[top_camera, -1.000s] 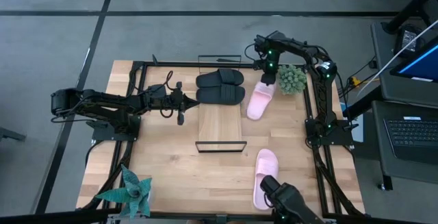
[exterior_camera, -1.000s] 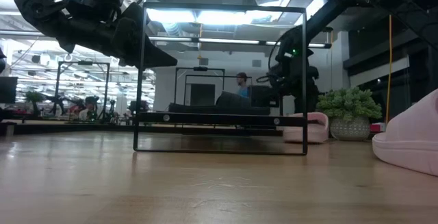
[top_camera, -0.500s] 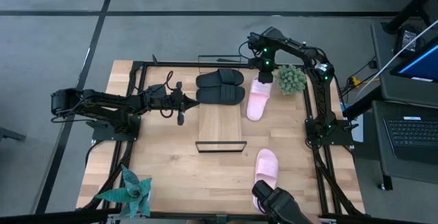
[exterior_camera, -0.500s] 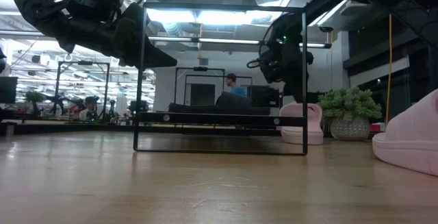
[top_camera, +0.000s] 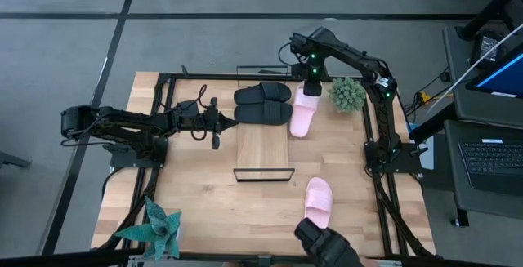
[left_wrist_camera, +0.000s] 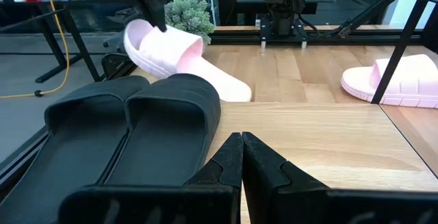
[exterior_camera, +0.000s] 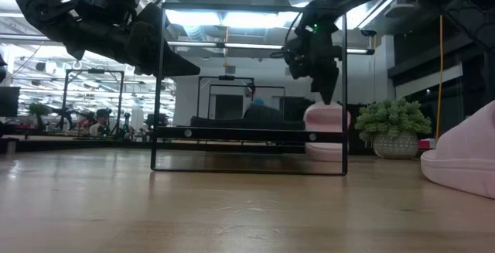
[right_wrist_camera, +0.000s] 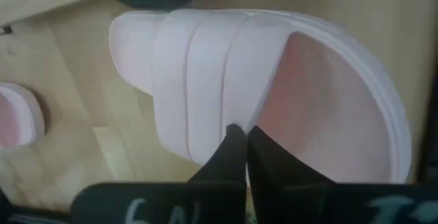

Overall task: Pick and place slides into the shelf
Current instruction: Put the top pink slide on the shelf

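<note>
My right gripper is shut on a light pink slide just right of the shelf's far end. Two black slides lie side by side, soles down, on the far end of the light-wood shelf board. A second pink slide lies sole down on the table near its near right corner. My left gripper is shut and empty, held above the table left of the shelf, its fingers pointing at the black slides. My right gripper pinches the pink slide's wide strap at its edge between its two fingers. The fingers come from above, pointing down. The slide is tilted: its strap end is raised and its other end is down at the tabletop beside the black slides.
A small potted plant stands right of the held slide, close to the right arm. Another plant stands at the near left corner. Thin black wire rails rise at the shelf's short ends. A dark object shows at the near edge.
My right gripper has gone up and toward the table's left, toward the black slides, taking the pink slide with it. The slide's strap end has risen and the slide has slid closer to the shelf, its lower end staying low at the table.
</note>
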